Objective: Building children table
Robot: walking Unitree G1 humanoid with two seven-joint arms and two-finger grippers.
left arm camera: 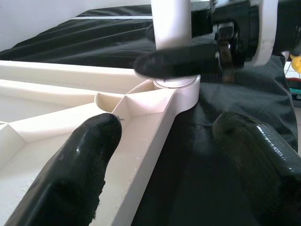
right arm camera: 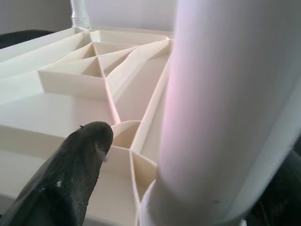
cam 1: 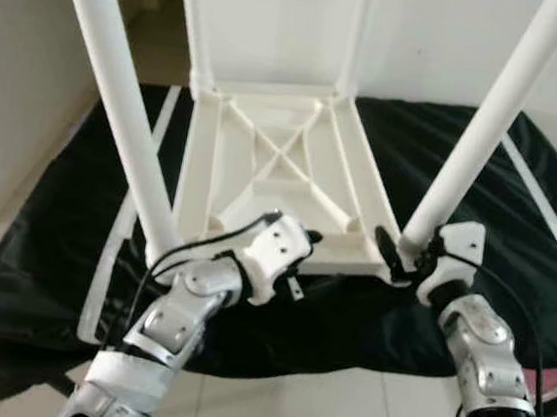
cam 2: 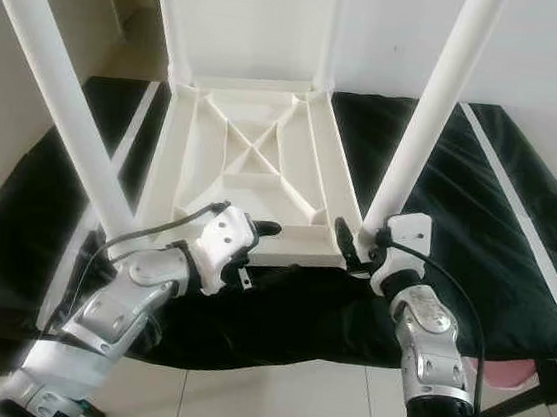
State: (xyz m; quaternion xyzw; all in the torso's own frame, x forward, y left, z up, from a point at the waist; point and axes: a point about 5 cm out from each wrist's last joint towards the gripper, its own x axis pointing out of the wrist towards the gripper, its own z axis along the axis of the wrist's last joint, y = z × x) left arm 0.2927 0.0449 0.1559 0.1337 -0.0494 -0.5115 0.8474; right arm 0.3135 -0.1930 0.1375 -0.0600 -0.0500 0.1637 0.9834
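Right gripper is open around the near right leg at its base, one black finger on each side of the white tube where it meets the corner socket; the right wrist view has the tube between the two fingers. Left gripper is spread wide at the near edge of the white table top, one finger over the ribbed underside and the other out over the black cloth, gripping nothing. That table top lies upside down on the cloth, its underside ribs crossing in an X. Four white legs stand up from its corners: the near left leg rising beside the left arm, the near right one between the right gripper's open fingers, and two far legs, the far left leg and the far right leg, against the wall. Pale floor tiles show below the cloth's near edge.
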